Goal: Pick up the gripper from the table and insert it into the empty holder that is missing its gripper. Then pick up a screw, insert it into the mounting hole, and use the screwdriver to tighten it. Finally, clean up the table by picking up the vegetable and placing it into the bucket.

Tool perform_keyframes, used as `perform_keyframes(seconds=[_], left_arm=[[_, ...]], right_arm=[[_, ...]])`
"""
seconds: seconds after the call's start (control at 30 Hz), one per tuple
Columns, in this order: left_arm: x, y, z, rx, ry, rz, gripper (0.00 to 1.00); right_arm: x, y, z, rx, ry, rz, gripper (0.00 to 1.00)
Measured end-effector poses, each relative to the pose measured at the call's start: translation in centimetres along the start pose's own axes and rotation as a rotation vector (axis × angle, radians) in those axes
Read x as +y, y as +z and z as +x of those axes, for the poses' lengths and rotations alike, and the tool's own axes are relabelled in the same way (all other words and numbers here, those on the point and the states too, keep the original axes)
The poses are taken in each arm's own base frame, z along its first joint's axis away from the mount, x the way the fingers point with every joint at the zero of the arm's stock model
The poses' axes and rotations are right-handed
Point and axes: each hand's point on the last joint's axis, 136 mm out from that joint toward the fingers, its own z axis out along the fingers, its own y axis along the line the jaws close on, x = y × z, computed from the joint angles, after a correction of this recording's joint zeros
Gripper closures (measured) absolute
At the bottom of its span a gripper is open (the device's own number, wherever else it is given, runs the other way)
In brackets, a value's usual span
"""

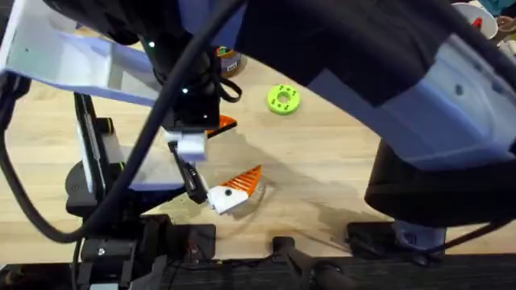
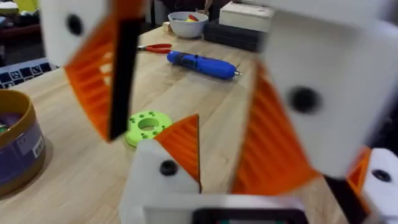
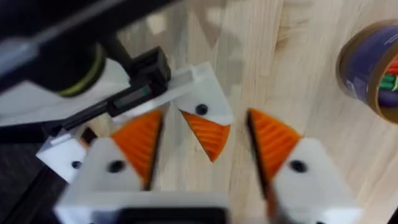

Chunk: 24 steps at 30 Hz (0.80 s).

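Both sets of jaws stand parted as we look in: the left gripper point(image 2: 186, 93) shows its two orange ribbed pads spread wide with nothing between them, and the right gripper point(image 3: 205, 149) likewise holds its fingers apart, closed on nothing. Starting at the left of the overhead view, we see the left gripper hanging above the light wooden table point(image 1: 339, 169), white and orange under its dark arm. Just right of it and nearer the bases lies the white finger base with an orange tip point(image 1: 235, 192), mounted on a black stand above the wood. Whether this is the empty holder with the gripper already seated we cannot tell. Farther right and toward the back sits the lime-green disc point(image 1: 283, 99). The left wrist view gives us the containers: the bucket point(image 2: 18, 146) stands at one side, brown-gold rim over a purple band, its contents partly hidden from that angle; the right wrist view shows red and green items inside it. Beyond lie the blue screwdriver point(image 2: 202, 64), red-handled pliers point(image 2: 155, 47), and a white bowl point(image 2: 188, 23) holding small coloured pieces.
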Motion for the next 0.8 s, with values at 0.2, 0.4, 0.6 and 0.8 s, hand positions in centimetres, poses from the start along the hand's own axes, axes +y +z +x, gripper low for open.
perform_keyframes(seconds=[0.2,0.4,0.6,0.8], left_arm=[[0.0,0.0,0.0,0.000,0.003,0.000,0.016],[0.0,0.0,0.0,0.000,0.003,0.000,0.015],[0.0,0.0,0.0,0.000,0.003,0.000,0.014],[0.0,0.0,0.0,0.000,0.003,0.000,0.015]], right_arm=[[-0.4,-0.5,0.3,-0.008,0.048,0.009,0.009],[-2.6,-5.2,1.1,-0.139,0.261,0.077,0.008],[-3.3,-9.9,2.8,-0.246,0.416,0.121,0.008],[-3.5,-9.6,3.3,-0.260,0.504,0.117,0.008]])
